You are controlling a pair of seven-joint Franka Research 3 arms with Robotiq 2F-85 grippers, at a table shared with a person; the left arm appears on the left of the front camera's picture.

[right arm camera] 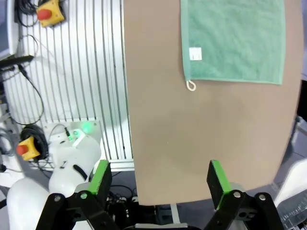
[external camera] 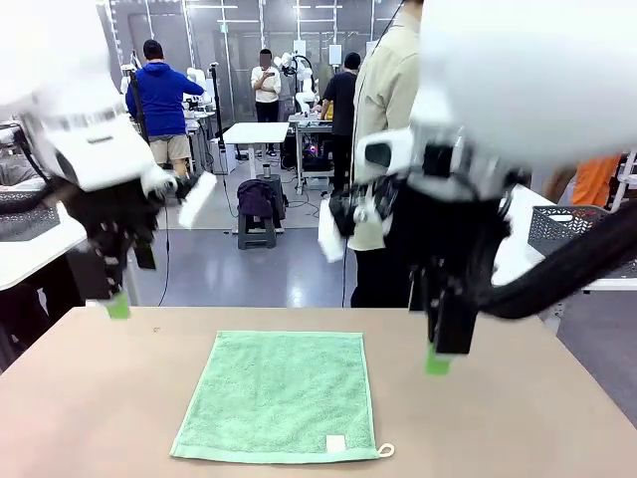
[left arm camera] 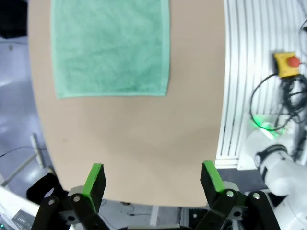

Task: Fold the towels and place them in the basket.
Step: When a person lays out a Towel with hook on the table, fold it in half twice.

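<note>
The left tool (left arm camera: 152, 167) and right tool (right arm camera: 159, 166) hang open, seemingly clear of the flat green towel (external camera: 277, 395). A shallow pinch could bunch it.

I read the towel (external camera: 277, 393) as green terry cloth: looped pile, matt, with a flatter woven hem. Its label (external camera: 335, 443) looks like smooth white fabric. Table (external camera: 90, 398) has a tan top, smooth and matt, laminate-like. Left gripper (left arm camera: 153, 177) is black and matt, plastic or metal I can't tell; its pads (left arm camera: 94, 178) look green, rubbery, dull. Basket (external camera: 582, 229) is dark grey lattice plastic.
</note>
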